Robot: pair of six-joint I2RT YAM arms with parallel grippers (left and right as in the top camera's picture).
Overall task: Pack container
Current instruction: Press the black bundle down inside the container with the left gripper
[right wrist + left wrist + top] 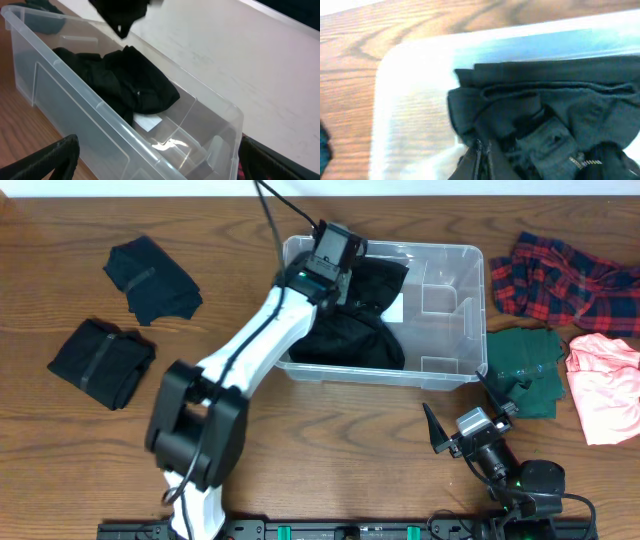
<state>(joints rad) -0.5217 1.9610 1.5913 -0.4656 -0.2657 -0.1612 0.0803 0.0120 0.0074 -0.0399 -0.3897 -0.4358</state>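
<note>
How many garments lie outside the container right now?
5: upper black garment and lower black garment left of the container; red plaid garment, green garment, pink garment right.

I see a crumpled black garment in the clear container, beside a white label — my right gripper gapes wide.

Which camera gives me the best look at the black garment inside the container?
Right wrist: the black garment shows nearly whole, piled at one end of the container, with nothing covering it. Overhead shows it too, but the left arm covers part. Left wrist shows only blurred close-up folds.
</note>
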